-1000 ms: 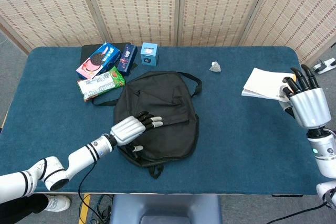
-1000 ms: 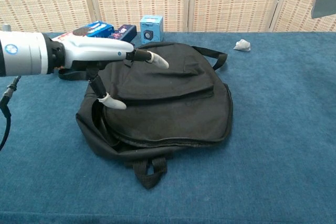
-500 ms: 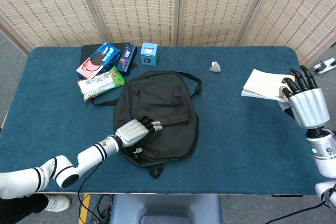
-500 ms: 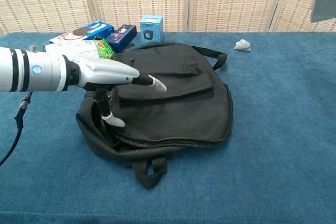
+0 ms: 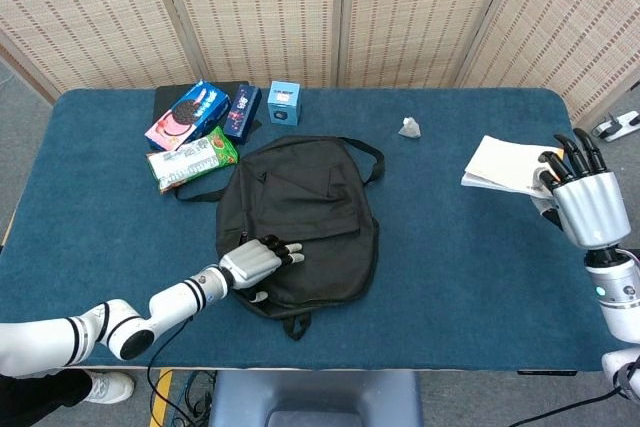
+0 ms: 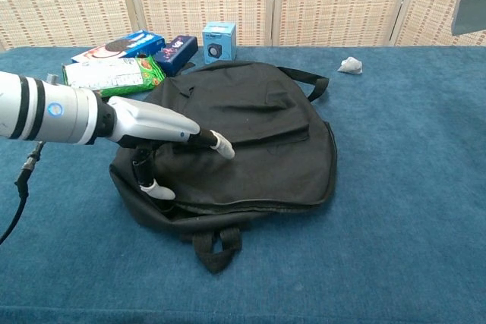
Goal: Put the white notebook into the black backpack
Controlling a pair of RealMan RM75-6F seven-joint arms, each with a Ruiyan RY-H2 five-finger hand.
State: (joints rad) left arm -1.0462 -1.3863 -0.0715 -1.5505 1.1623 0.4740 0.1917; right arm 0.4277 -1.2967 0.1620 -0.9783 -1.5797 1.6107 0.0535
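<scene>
Looking at the white notebook (image 5: 505, 162) first: it sits at the right edge of the head view, above the far right side of the table, and it reads as thin, light and a bit floppy, pages slightly fanned. It's probably best held by the near edge or a corner, with something under it so it doesn't sag or slide. The right hand (image 5: 583, 197) is holding it up above the table, between its thumb and fingers.

The black backpack (image 5: 300, 217) lies flat in the middle of the frame, soft limp fabric, zipper open along the lower left edge, but it'll likely collapse and bunch instead of holding an opening. The left hand (image 6: 156, 123) rests on its lower left part, fingers spread over the cloth and thumb down by the side seam, not clearly pinching anything.

The table (image 5: 450, 247) is covered in blue felt-like cloth, so things should grip rather than skate. Upper left holds snack packs (image 5: 190, 132) and a small blue box (image 5: 284, 102), and a crumpled scrap (image 5: 410, 127) sits upper centre. Woven screens (image 5: 340, 7) close off the back.
</scene>
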